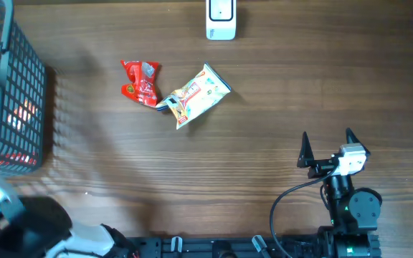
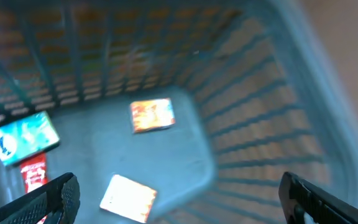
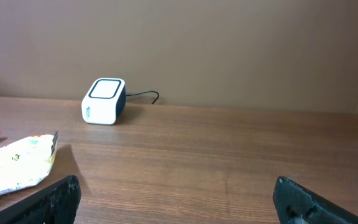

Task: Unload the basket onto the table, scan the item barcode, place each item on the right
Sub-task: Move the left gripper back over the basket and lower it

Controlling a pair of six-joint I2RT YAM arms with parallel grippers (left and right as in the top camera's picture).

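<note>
**Tools.** The right gripper point(image 1: 328, 143) stands over the near right part of the wooden table point(image 1: 264, 158). Its jaws are spread wide with nothing between them. The left gripper point(image 2: 179, 202) hangs above the dark plastic mesh basket point(image 1: 27, 86) at the table's left edge, its jaws likewise apart and empty.

**Task items.**
- The white box-shaped barcode scanner point(image 1: 220, 19) sits at the middle of the far edge, with bare table in front of it.
- A cream foil snack pouch point(image 1: 196, 94) lies left of centre on the table, well apart from the scanner.
- A red snack packet point(image 1: 140, 82) lies just beside the pouch on its left, and the two appear to touch at one corner.
- Four small packets lie loose on the basket floor, among them an orange one point(image 2: 152, 115) and a teal one point(image 2: 25, 137).

**Progress.** No item is held or presented to the scanner. The pictures cannot confirm whether the basket packets have been scanned. In my judgement the two packets on the table are outstanding: each must be grasped, carried to the scanner and shown barcode-first. No barcode is legible in any view.
</note>
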